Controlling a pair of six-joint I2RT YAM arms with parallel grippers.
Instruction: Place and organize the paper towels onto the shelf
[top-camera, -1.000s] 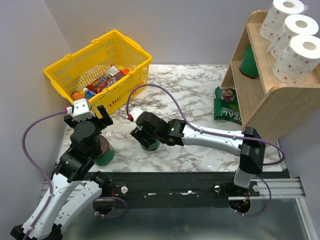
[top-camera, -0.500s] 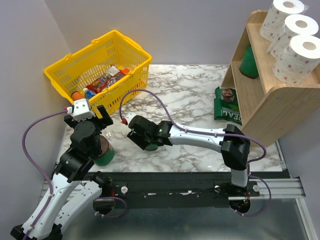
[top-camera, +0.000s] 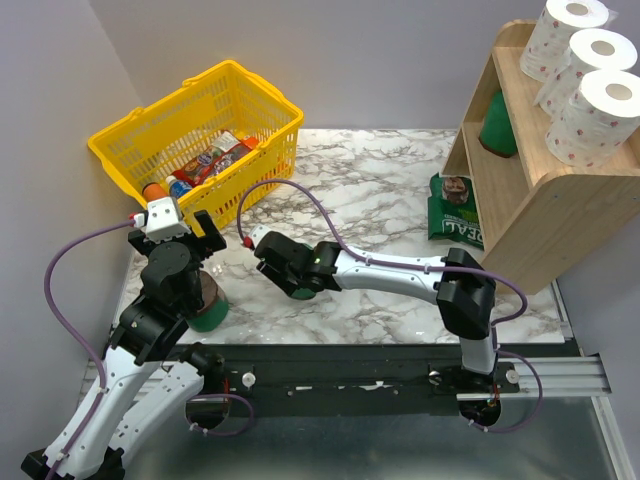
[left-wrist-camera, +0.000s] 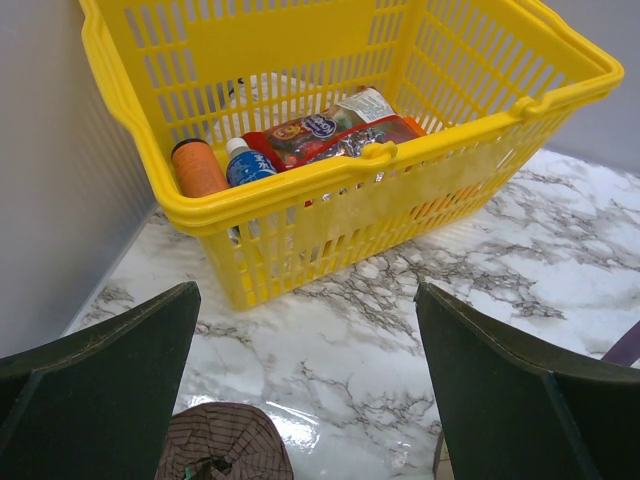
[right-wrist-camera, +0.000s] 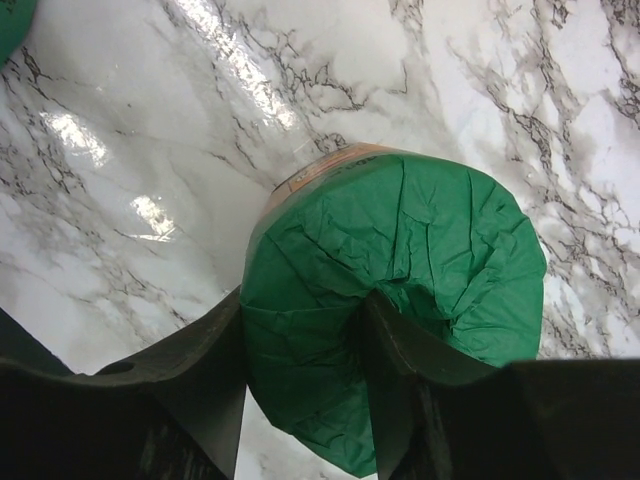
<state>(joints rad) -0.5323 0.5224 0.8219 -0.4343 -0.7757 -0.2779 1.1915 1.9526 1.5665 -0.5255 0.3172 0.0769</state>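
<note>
Shifted left and narrowing, right claw clamps wall of green roll | left claw wide apart | I judge roll ready for shelf.

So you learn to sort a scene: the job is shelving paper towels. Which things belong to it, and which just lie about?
Job: shelf; three white rolls on top; shelved green roll; middle green roll, at the right tool; left green roll.
Lying about: yellow basket with bottles and packets; green bag beside the shelf.

yellow basket far left on marble table, holding bottles, packets; green bag lying right.
</note>
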